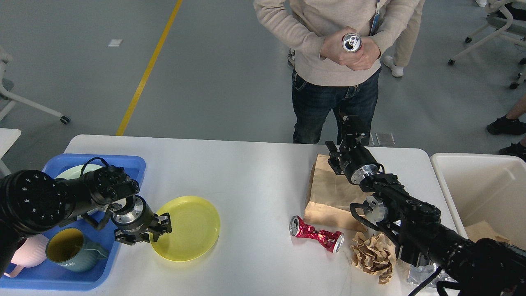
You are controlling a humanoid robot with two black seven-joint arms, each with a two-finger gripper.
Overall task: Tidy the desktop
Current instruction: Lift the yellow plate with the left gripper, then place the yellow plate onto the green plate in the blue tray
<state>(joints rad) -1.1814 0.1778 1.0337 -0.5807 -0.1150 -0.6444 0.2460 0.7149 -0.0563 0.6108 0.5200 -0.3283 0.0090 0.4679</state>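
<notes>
The white desktop [246, 172] holds a yellow plate [189, 228], a crushed red can [316, 237], a flat brown paper bag [328, 197] and a crumpled brown paper ball [372, 253]. My left gripper [155, 230] is low at the yellow plate's left rim, with its fingers closed on it. My right gripper [351, 125] is raised above the table's far edge, beyond the paper bag. It is dark and I cannot tell its fingers apart.
A blue tray [127, 162] at the left holds a pale green plate [76, 170], a green mug [72, 250] and a pink cup [26, 253]. A cream bin [476, 185] stands at the right. A person holding a can [351, 42] stands behind the table. Crumpled foil [423, 273] lies near my right arm.
</notes>
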